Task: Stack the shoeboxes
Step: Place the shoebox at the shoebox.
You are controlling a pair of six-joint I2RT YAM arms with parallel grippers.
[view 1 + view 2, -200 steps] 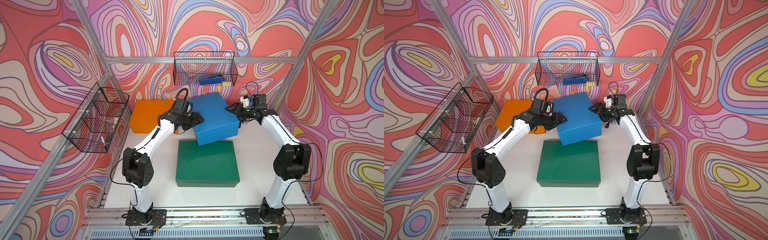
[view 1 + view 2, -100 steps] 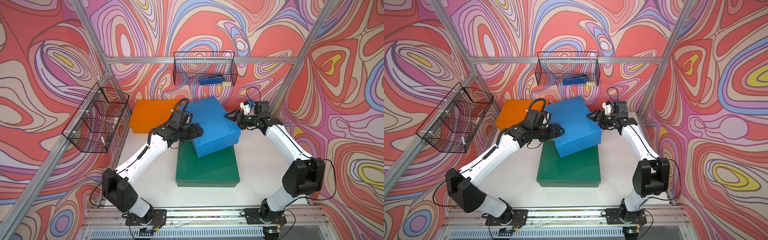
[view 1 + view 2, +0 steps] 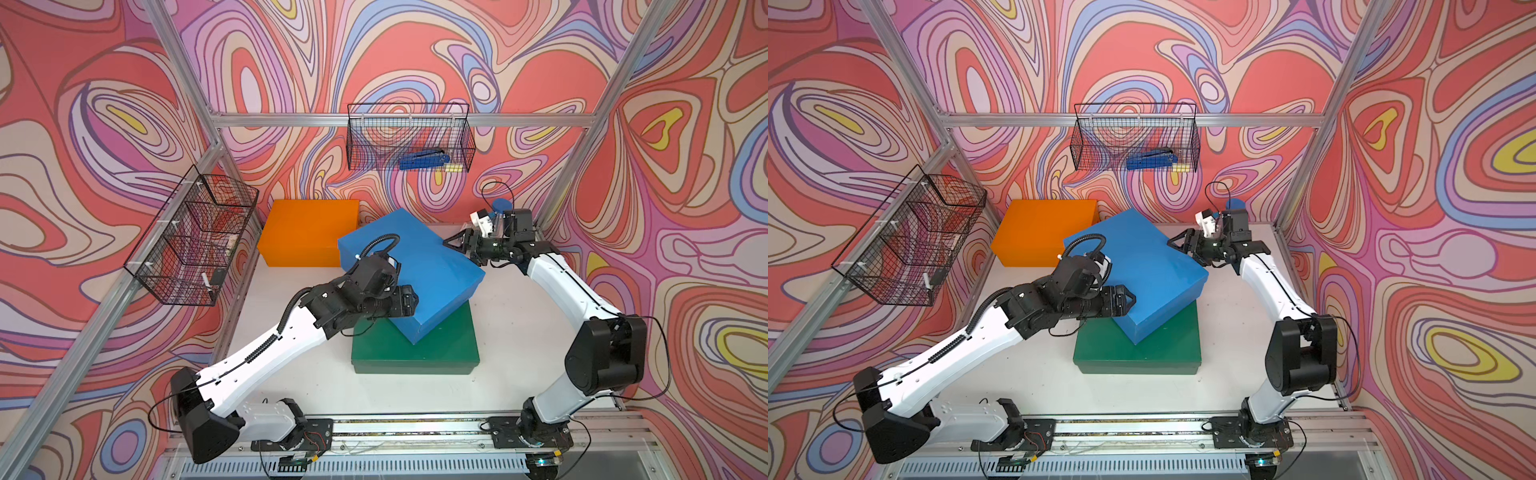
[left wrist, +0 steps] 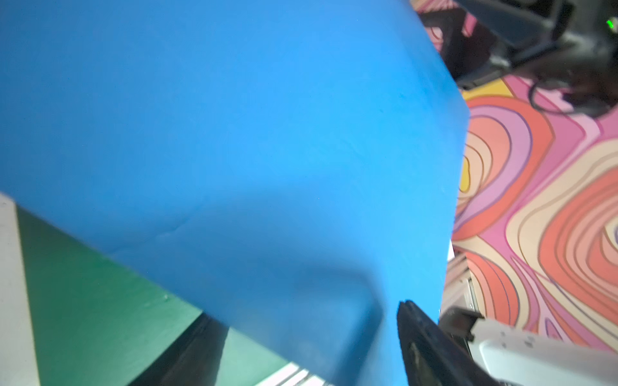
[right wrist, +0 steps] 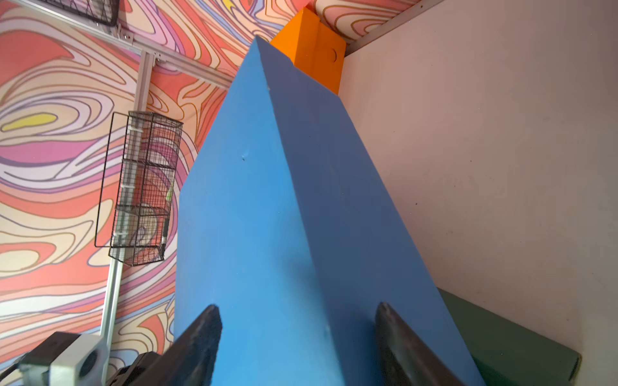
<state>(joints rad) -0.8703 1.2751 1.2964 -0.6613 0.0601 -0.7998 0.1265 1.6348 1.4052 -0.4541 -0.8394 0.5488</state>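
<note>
Basket of black wire (image 3: pixel 191 241) on the left wall, open mesh, out of the work. Next along, orange shoebox (image 3: pixel 303 232) flat on the white table (image 3: pixel 519 332) in the far left corner, untouched, likely waiting its turn.

Then left gripper (image 3: pixel 1127 300), reaching sideways into the near-left end of the blue shoebox (image 3: pixel 428 266). In the left wrist view, one dark finger (image 4: pixel 421 337) against the box's side and a second dark shape under its bottom edge. Jaws judged clamped across that corner, though not fully shown.

Blue shoebox held off the table, tilted and turned askew, gripped at both ends, presumably because too broad for one gripper. Low near corner over the dark green shoebox (image 3: pixel 440 353); contact there impossible to tell. Green one flat mid-table, serving as the base.

At the far right end, right gripper (image 3: pixel 457 249) with jaws spread over the box's edge, a pad (image 5: pixel 200 334) on either face, pinching it. Probably needs squaring to the green lid before lowering.

All three boxes plain matte card, sharp-edged, rectangular, lidded. Faint dents on the blue face; round finger hole in the orange end.
</note>
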